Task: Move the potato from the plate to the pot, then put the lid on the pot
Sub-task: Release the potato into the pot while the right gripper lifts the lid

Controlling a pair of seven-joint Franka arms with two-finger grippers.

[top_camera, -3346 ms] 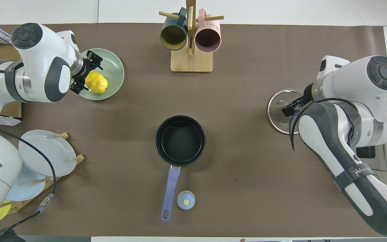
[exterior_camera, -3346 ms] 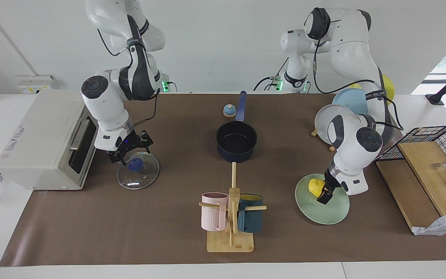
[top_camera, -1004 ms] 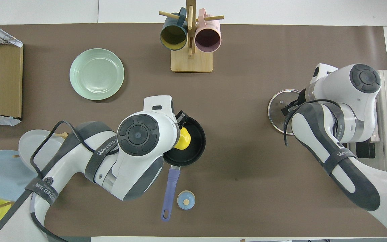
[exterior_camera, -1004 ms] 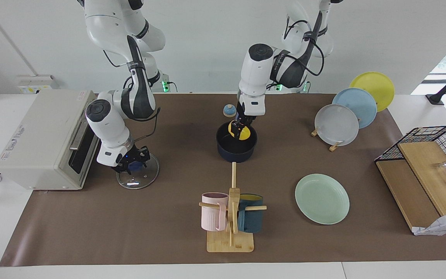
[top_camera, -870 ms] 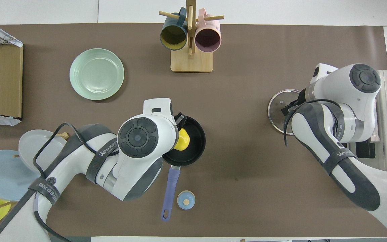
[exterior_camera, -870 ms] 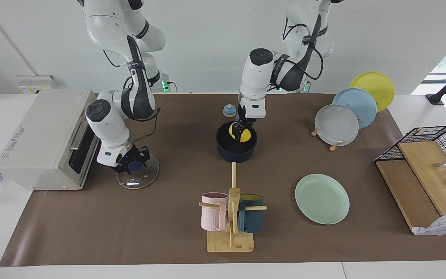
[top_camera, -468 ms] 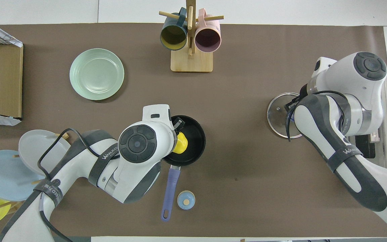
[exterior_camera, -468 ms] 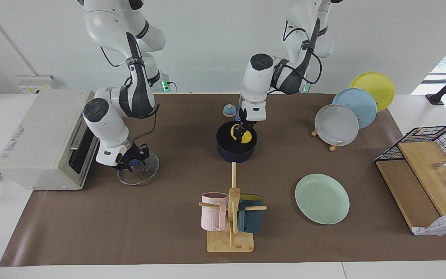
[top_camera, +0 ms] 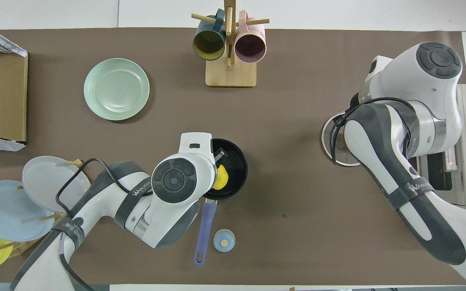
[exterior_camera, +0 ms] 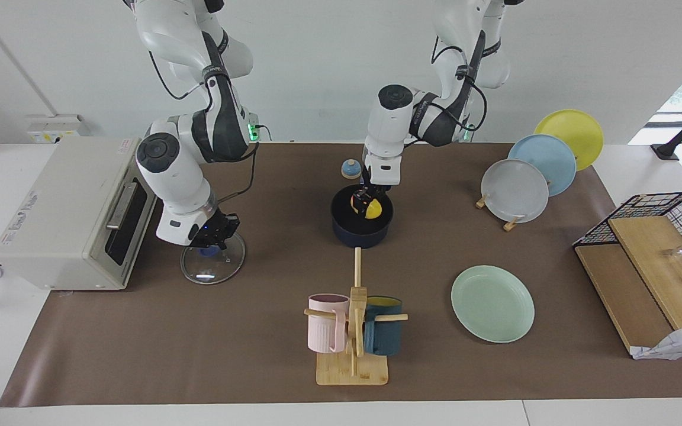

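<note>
In pot [exterior_camera: 362, 228], left claw [exterior_camera: 368, 199] grips potato [exterior_camera: 367, 207]; pot handle points toward robots. Right claw [exterior_camera: 211, 241] is shut above lid [exterior_camera: 212, 264].

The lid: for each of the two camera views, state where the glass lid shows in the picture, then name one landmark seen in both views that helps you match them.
Facing view: the lid lies at middle left, in front of the toaster oven, under the right gripper.
Overhead view: the lid shows at middle right, largely covered by the right arm.
Shared landmark: the pot, mid-table.
</note>
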